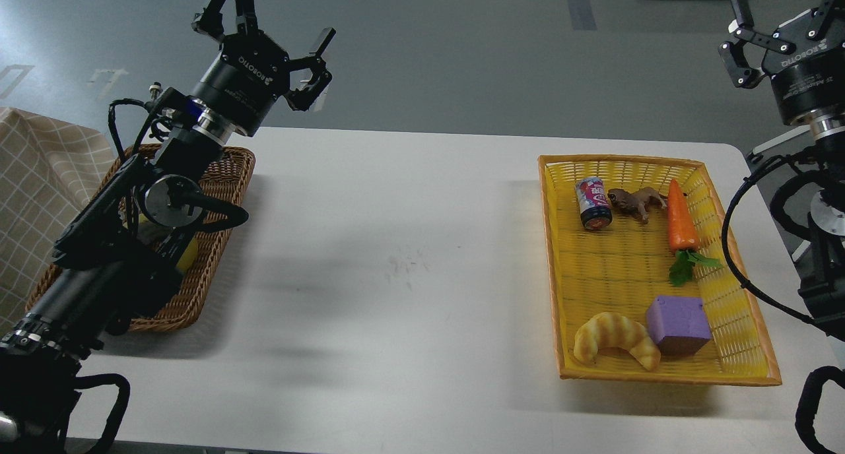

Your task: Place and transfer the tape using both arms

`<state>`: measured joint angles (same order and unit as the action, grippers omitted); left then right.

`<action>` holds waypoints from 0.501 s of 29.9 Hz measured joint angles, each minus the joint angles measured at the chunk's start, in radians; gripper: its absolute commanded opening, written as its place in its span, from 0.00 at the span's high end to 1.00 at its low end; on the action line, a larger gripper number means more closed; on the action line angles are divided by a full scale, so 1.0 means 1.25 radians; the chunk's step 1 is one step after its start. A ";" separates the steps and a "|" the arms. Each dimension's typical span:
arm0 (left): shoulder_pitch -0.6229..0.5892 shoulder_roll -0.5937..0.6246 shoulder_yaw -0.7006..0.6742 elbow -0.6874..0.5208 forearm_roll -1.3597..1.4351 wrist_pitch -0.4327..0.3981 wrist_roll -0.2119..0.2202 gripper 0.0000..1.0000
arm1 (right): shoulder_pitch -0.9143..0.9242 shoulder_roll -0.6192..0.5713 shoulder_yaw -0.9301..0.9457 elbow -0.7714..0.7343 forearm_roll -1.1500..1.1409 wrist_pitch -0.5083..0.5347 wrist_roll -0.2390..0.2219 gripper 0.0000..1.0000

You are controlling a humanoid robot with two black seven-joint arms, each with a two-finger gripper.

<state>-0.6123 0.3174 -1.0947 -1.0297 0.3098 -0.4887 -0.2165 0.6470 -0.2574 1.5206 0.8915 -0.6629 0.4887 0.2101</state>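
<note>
The tape (189, 252) lies in the brown wicker basket (232, 163) at the table's left. Only a yellow sliver of it shows behind my left arm. My left gripper (282, 12) is raised high above the basket's far right corner, open and empty, with its fingers spread. My right gripper (783, 6) is raised at the top right, beyond the table's far right corner, open and empty. Both are well away from the tape.
A yellow plastic basket (746, 368) on the right holds a small can (594, 203), a brown toy animal (637, 202), a carrot (681, 220), a purple block (678, 324) and a croissant toy (614, 338). A checked cloth (39, 183) hangs at the left edge.
</note>
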 measured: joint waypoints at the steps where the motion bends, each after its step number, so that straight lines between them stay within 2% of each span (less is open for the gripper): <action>1: 0.000 -0.005 0.001 0.009 0.000 0.000 0.000 0.02 | 0.000 0.000 -0.010 -0.003 0.000 0.000 0.000 0.00; 15: -0.007 -0.039 0.003 0.113 0.001 0.000 0.009 0.02 | 0.034 0.002 -0.119 -0.022 0.000 0.000 0.001 0.00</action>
<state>-0.6214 0.2685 -1.0911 -0.8888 0.3112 -0.4887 -0.2050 0.6893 -0.2545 1.3713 0.8636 -0.6631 0.4887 0.2108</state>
